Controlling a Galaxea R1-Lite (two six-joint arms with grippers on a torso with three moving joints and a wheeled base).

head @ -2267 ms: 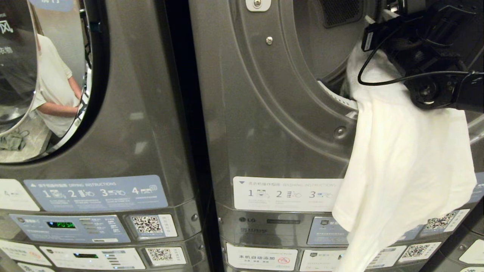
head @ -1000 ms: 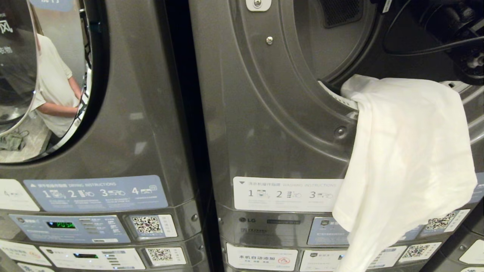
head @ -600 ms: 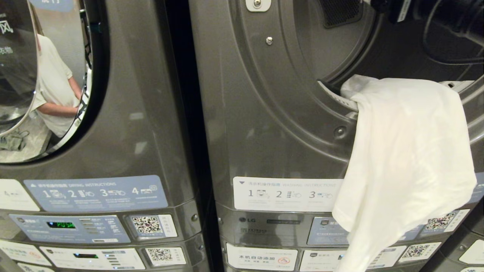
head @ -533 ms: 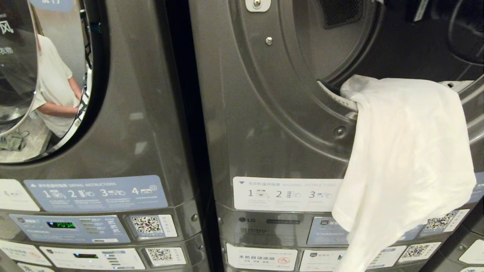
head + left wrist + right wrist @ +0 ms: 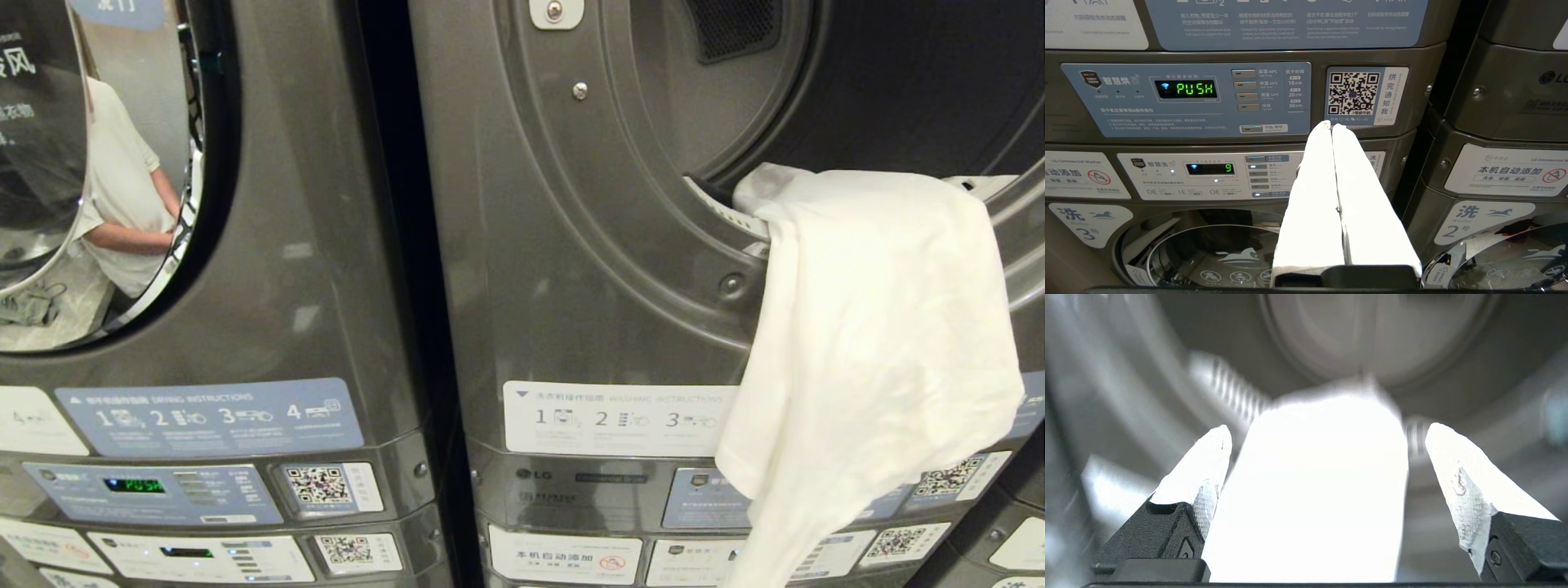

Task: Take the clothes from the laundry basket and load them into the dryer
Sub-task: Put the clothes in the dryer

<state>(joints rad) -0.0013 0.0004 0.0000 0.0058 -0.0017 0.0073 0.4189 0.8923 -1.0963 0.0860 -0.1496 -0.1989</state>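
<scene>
hidden: dryer (image 5: 620,245) drum interior | cut-off: white garment (image 5: 865,367) hem

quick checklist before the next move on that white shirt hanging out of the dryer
1. White cloth garment fully inside the grey dryer drum: not ok, it drapes over the door rim and hangs down the front.
2. Right claw open and free of cloth: ok, fingers spread, garment beyond them.
3. Left claw clear of the work: ok, shut and empty, facing the control panels of the machine on the left.
4. Dryer opening unobstructed: ok in the head view.
5. More clothes in the laundry basket: cannot tell, basket out of view.
</scene>
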